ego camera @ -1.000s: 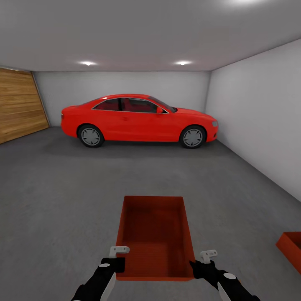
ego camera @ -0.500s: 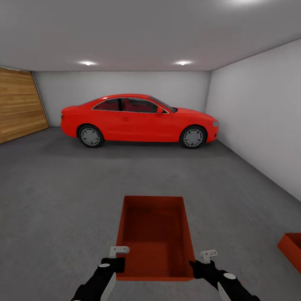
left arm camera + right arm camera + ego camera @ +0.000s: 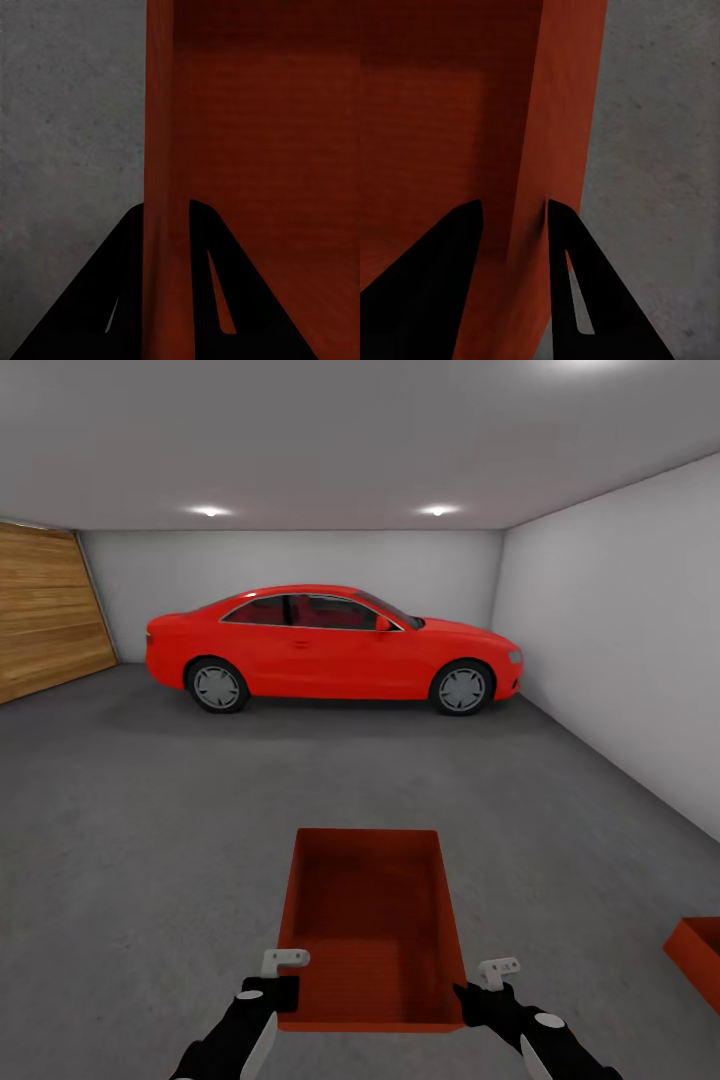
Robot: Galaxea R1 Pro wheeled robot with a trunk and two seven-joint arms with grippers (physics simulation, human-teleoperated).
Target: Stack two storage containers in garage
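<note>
Garage floor [image 3: 150, 830]: red car [image 3: 330, 648] beyond gripped container [image 3: 372, 930].

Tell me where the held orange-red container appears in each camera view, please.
Head view: held container, bottom centre, between both claws.
Left wrist view: its wall runs between the left claw fingers.
Right wrist view: its wall between the right claw fingers.
Shared landmark: grey concrete floor.

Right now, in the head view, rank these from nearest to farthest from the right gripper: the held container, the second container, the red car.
1. Held container: its side wall sits between the right gripper fingers.
2. Second container: on the floor, to the right.
3. Red car: parked along the back wall.
</note>
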